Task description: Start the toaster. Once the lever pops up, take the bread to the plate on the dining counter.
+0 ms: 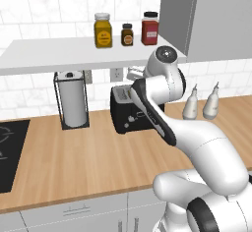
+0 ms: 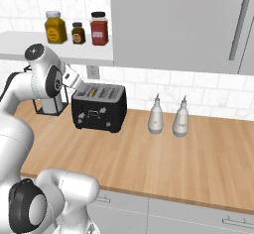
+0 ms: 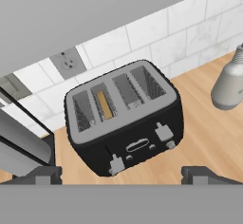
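The bread is seen sunk in the toaster. The tool, fingers apart, is held empty above it. Starting and carrying are judged undone.

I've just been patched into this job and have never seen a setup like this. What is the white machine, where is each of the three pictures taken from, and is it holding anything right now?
The white machine is a jointed robot arm on a base that can drive; its grasping part is the tool. Two pictures come from cameras on the base, behind the arm to its left and right, looking over the light-wood wall counter. The third comes from a camera on the hand, looking along the tool, whose two dark fingertips rise at the bottom.

On the counter stand a black boxy four-slot toaster, two white bottles, and a wire paper-towel holder. A tan slice of bread sits in one toaster slot. Three jars stand on the shelf above.

The tool is open above the toaster, holding nothing.
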